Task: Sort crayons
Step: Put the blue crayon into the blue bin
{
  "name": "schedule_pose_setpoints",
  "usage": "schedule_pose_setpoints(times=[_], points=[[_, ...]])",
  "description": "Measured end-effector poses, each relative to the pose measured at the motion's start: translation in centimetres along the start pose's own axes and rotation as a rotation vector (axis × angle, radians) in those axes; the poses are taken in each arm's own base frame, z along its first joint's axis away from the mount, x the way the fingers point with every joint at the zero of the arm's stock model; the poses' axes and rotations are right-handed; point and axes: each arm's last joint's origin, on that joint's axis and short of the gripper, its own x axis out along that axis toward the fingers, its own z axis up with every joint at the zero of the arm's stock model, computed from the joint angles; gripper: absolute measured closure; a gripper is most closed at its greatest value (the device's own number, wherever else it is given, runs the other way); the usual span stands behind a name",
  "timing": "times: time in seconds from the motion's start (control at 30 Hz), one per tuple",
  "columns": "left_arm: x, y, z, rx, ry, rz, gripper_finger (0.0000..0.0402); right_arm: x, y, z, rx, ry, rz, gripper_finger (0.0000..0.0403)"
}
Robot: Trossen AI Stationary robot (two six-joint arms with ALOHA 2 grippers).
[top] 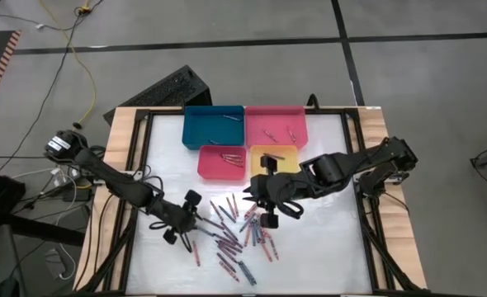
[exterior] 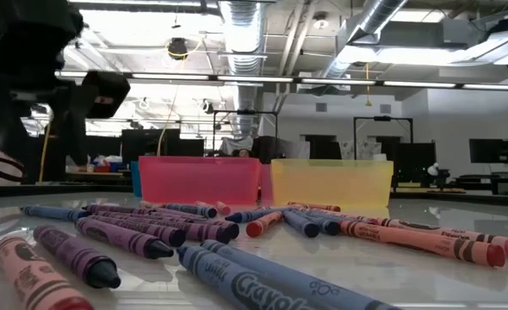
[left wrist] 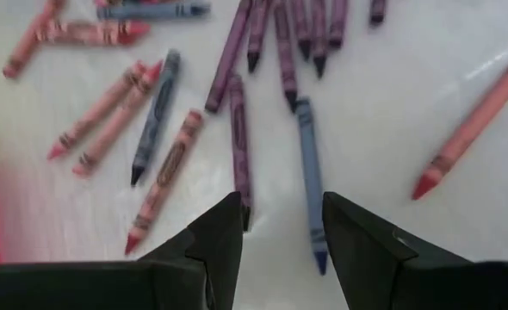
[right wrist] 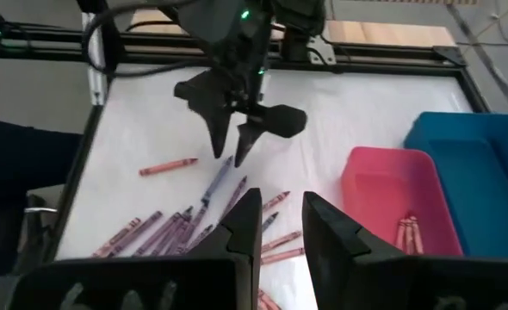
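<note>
The crayons (top: 231, 231) are lying scattered across the near middle of the white worktop (top: 326, 239), with only a few already dropped into the trays at the far side, so the sorting looks to be at an early stage. The blue tray (top: 213, 125) and pink tray (top: 275, 124) are standing side by side at the far edge, with the red tray (top: 221, 162) and yellow tray (top: 274, 158) just in front of them, all within reach of both arms.

The left gripper (top: 180, 221) is hovering low at the left edge of the pile. Its fingers (left wrist: 219, 237) are standing open and empty, and in its wrist view they are straddling the ends of a purple crayon (left wrist: 238, 138) and a blue crayon (left wrist: 308, 172), probably lining up for a pick.

The right gripper (top: 264, 202) is hanging over the far right part of the pile, just near of the yellow tray. Its fingers (right wrist: 247, 226) are also parted with nothing between them, pointing down toward the scatter, likely so it can take from its own side without crossing the other arm.
</note>
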Motion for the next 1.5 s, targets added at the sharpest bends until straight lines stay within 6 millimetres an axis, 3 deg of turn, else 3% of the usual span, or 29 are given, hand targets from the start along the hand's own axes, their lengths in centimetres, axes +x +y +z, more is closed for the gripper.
schedule_pose_setpoints(times=[0.27,0.47,0.6,0.8,0.93,1.07,1.23,1.5], points=[[3.3,-1.2,-1.0,-0.058,0.079,-0.049,0.0252,0.0,0.0,-0.1,-0.004,0.003,-0.016,0.0321],[3.9,-1.4,-1.3,-0.114,0.106,-0.078,0.0255,0.0,0.0,-0.2,-0.008,0.013,-0.018,0.0321],[3.8,-1.4,-1.8,-0.148,0.153,-0.092,0.029,0.0,-0.1,-0.2,-0.007,0.013,-0.019,0.0321],[3.9,-1.1,-2.0,-0.17,0.165,-0.129,0.0387,0.0,0.0,-0.2,-0.007,0.013,-0.017,0.0321],[3.9,-1.0,-2.0,-0.202,0.168,-0.112,0.0391,0.0,0.0,-0.2,-0.002,0.011,-0.031,0.0321],[2.9,-0.8,-1.5,-0.204,0.134,-0.053,0.0397,-0.1,0.0,-0.2,-0.028,-0.01,-0.129,0.0321],[0.2,0.2,-0.5,-0.211,0.046,0.097,0.0398,-0.6,0.7,-0.3,-0.09,-0.032,-0.223,0.0321],[-4.6,2.2,1.6,-0.278,-0.216,0.407,0.0399,-1.0,2.3,-0.8,-0.102,-0.04,-0.198,0.0321]])
